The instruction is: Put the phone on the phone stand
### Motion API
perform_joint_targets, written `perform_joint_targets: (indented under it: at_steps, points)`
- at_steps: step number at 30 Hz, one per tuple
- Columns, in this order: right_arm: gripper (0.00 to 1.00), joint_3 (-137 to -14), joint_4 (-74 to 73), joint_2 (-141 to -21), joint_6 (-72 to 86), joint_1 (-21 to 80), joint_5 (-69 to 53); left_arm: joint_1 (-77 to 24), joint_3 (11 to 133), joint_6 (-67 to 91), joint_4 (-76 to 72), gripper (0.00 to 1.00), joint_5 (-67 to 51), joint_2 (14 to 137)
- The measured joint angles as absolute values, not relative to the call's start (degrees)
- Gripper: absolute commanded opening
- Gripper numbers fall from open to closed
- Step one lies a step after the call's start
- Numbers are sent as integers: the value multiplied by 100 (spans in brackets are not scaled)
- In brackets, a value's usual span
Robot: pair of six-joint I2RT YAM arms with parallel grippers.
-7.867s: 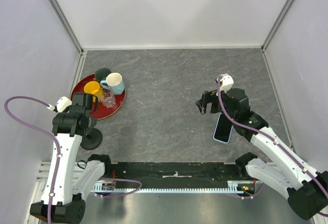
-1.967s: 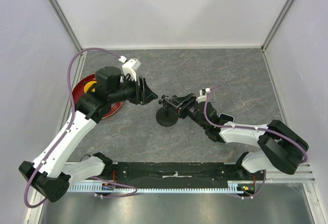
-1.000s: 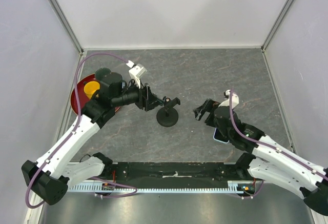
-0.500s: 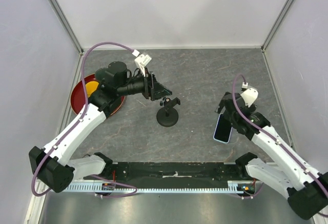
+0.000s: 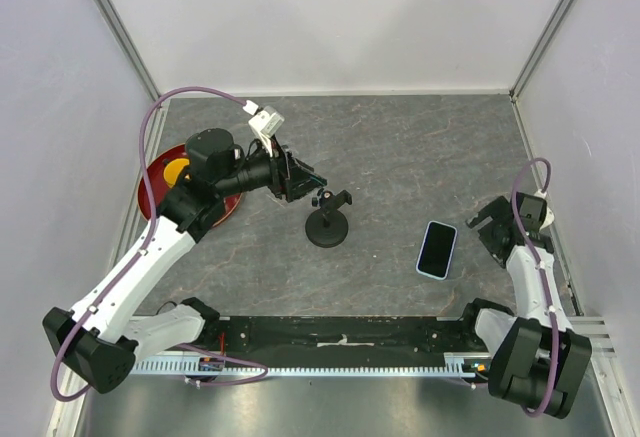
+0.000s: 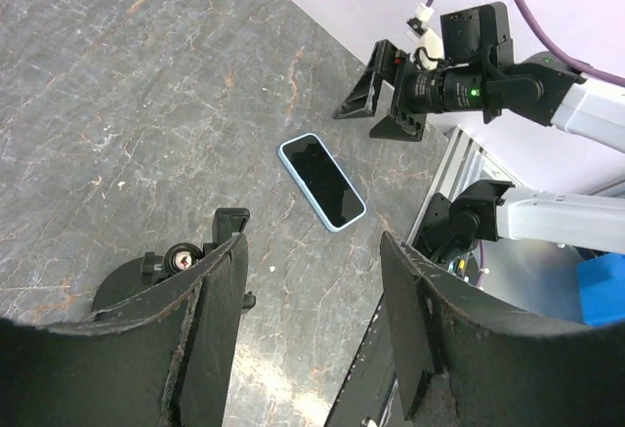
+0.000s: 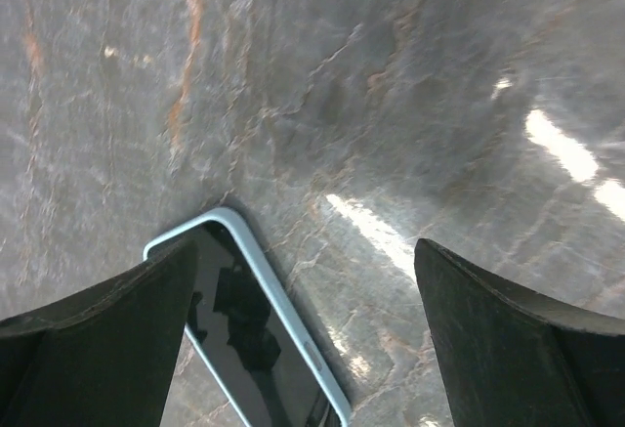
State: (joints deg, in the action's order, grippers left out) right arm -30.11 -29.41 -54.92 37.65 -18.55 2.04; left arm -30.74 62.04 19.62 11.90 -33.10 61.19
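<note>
The phone (image 5: 437,249), black screen in a light blue case, lies flat on the table at the right. It also shows in the left wrist view (image 6: 322,181) and the right wrist view (image 7: 256,341). The black phone stand (image 5: 327,225) stands upright at the middle with its cradle bare; in the left wrist view it (image 6: 174,263) peeks out beside my left finger. My left gripper (image 5: 303,183) is open and empty, just left of and above the stand. My right gripper (image 5: 490,227) is open and empty, right of the phone and apart from it.
A red tray (image 5: 153,179) with a yellow mug (image 5: 177,169) sits at the far left, partly under my left arm. Light walls close in the table on three sides. A black rail (image 5: 340,335) runs along the near edge.
My right arm has swung right, off the phone's far end toward the right wall. My left gripper has drawn back slightly left from the stand. Phone and stand have not moved.
</note>
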Motion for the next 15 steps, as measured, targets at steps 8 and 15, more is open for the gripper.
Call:
perform_joint_targets:
  at_steps: [8,15]
  points:
    - [98,-2480,-2467,-5706,3612,-1861,-840,-3074,6141,1957,1192,63,-3288,6110]
    - [98,-2379,-2233,-5677,3592,-1802,-1275,-3074,6141,1957,1190,63,-3284,6110]
